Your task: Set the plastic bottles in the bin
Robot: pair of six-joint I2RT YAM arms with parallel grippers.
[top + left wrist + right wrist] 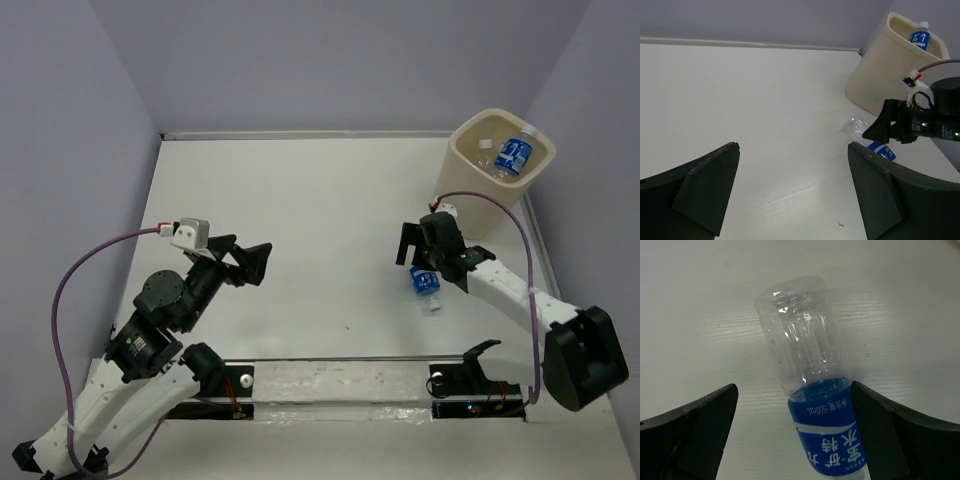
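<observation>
One plastic bottle [427, 287], clear with a blue label, lies on the white table just in front of the bin. My right gripper [421, 256] is open and hangs over it. In the right wrist view the bottle [810, 365] lies between the jaws of that gripper [794, 386], its label against the right finger [890, 430] and a gap to the left finger. The beige bin [462, 170] stands at the far right with at least two bottles [514, 155] inside. My left gripper [252, 262] is open and empty over the left middle of the table, also seen in its own wrist view [792, 145].
The left wrist view shows the bin [880, 75], a bottle in it [920, 37], the lying bottle [860, 127] and the right gripper [895, 127]. A metal rail [330, 385] with black brackets runs along the near edge. Walls close the back and both sides.
</observation>
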